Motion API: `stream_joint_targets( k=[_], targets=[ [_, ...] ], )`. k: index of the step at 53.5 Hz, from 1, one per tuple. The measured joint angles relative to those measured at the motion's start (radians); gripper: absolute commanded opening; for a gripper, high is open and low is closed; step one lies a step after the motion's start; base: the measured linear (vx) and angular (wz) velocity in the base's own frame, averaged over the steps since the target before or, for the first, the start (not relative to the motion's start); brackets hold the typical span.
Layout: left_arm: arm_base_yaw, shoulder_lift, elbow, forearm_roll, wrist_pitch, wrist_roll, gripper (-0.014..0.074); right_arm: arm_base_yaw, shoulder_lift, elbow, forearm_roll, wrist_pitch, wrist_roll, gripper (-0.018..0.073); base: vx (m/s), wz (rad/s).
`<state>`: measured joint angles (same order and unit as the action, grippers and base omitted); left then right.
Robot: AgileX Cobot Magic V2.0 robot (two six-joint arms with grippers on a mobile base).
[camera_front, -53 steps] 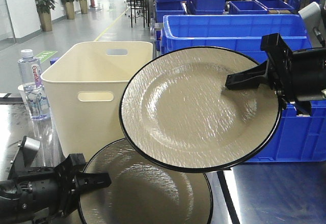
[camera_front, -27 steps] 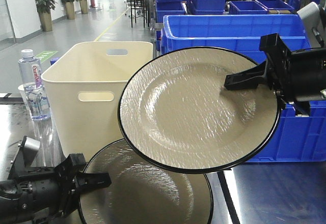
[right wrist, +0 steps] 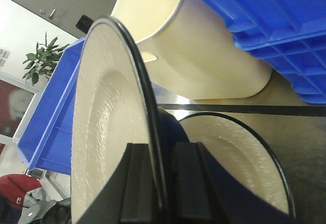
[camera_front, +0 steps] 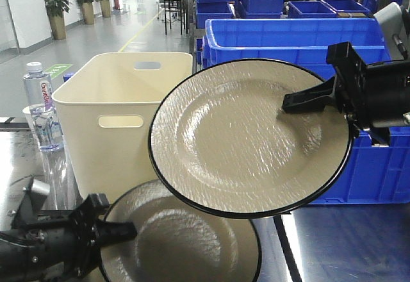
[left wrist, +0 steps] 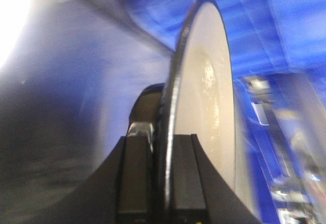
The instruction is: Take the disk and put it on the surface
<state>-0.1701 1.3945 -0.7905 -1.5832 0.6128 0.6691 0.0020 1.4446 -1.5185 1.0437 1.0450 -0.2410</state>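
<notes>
Two cream disks with black rims are in view. The upper disk (camera_front: pixel 250 138) hangs tilted in the air, with my right gripper (camera_front: pixel 301 99) shut on its right rim; in the right wrist view that disk (right wrist: pixel 107 132) sits edge-on between the jaws (right wrist: pixel 160 183). The lower disk (camera_front: pixel 186 243) lies low over the dark reflective surface (camera_front: pixel 346 243), and my left gripper (camera_front: pixel 118 231) is shut on its left rim. In the left wrist view this disk (left wrist: pixel 204 107) stands edge-on in the jaws (left wrist: pixel 165 178). The right wrist view shows it (right wrist: pixel 229 158) below, over the surface (right wrist: pixel 300 147).
A cream plastic bin (camera_front: pixel 125 115) stands behind the disks at the left. Blue crates (camera_front: pixel 295 38) line the back and right. A water bottle (camera_front: pixel 41 106) stands at the far left. A black tape line (camera_front: pixel 286 247) runs along the tabletop.
The lower disk has dropped and tipped flatter towards the surface, with my left gripper sinking slightly. The upper disk and right gripper have barely moved.
</notes>
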Motion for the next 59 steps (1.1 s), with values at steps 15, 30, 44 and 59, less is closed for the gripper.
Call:
stream_joint_targets(
  k=[15,30,44,59],
  targets=[
    [0.000,0.084,0.000,0.072,0.028,-0.036,0.0028,0.000,0.000,0.000,-0.001,-0.002,0.000,-0.0006,0.00,0.00],
    [0.001,0.091,-0.013,0.205,0.055,-0.055,0.0277,0.000,0.000,0.000,-0.002,-0.020,0.000,0.0000,0.00,0.00],
    [0.001,0.094,-0.012,0.361,0.068,-0.054,0.0582,0.000,0.000,0.000,-0.002,-0.020,0.000,0.0007,0.00,0.00],
    [0.072,-0.023,-0.012,0.458,0.105,-0.053,0.0598,0.000,0.000,0.000,-0.074,-0.020,0.000,0.0009,0.00,0.00]
  ],
)
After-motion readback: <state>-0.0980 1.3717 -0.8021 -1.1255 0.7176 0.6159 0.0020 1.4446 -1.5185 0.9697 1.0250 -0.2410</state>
